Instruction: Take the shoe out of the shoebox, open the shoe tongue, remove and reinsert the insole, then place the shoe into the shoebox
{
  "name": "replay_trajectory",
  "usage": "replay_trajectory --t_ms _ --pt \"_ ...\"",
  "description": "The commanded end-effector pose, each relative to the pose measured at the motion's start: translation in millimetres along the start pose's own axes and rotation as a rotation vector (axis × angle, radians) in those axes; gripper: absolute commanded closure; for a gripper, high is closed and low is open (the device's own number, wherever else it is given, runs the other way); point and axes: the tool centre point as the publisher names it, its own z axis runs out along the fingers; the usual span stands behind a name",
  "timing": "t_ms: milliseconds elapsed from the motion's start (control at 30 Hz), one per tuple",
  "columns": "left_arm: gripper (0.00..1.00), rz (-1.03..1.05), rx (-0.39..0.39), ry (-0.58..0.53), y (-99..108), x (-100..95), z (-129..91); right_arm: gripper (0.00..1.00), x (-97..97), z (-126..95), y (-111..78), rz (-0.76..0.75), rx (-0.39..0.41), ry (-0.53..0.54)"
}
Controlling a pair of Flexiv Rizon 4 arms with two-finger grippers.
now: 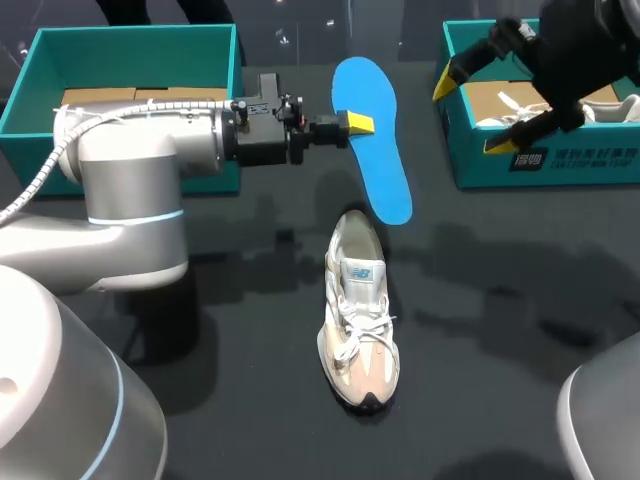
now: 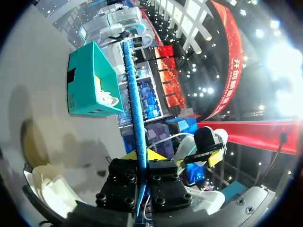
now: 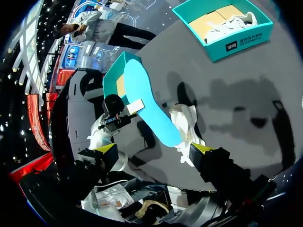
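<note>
Shoe (image 1: 358,325): lower centre of frame, upright on the black table (image 1: 500,320), toe toward the bottom edge
Insole (image 1: 375,150): blue, upper centre, just beyond the shoe's heel
Left gripper (image 1: 358,124): clamped on the insole's left edge
Right gripper (image 1: 482,110): upper right, fingers spread wide, holding nothing, over the left end of the teal shoebox (image 1: 560,165)
Second teal box (image 1: 130,40): upper left

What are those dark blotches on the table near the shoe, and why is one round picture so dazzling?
Head view: the blotches on the table around the shoe are overlapping shadows of the left arm, the right arm and the insole, which suggests several lamps. Right wrist view: the same shadows lie beside the shoe. Left wrist view: overhead lamps flare white, off the table.
</note>
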Motion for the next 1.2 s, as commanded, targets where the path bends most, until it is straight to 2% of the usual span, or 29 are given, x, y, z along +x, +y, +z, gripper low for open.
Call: replay_trajectory --t_ms 33,233,533,833,1200 --pt "1.00 0.039 0.006 0.005 -1 5.6 -4 0.00 -5.5 13 4.1 -0.011 0.027 0.367" --pt "1.00 0.097 0.006 0.015 -5 10.4 -6 0.00 -7.9 25 10.4 -0.037 0.061 0.456" --pt "1.00 0.238 0.006 0.057 -7 19.5 -12 0.00 -9.2 29 12.4 -0.052 0.057 0.548" --pt "1.00 0.413 0.018 0.065 -12 26.0 -21 0.00 -13.7 40 15.8 -0.099 0.123 0.682" --pt "1.00 0.724 -0.004 0.141 -17 38.1 -39 0.00 -15.3 44 21.3 -0.102 0.141 0.726"
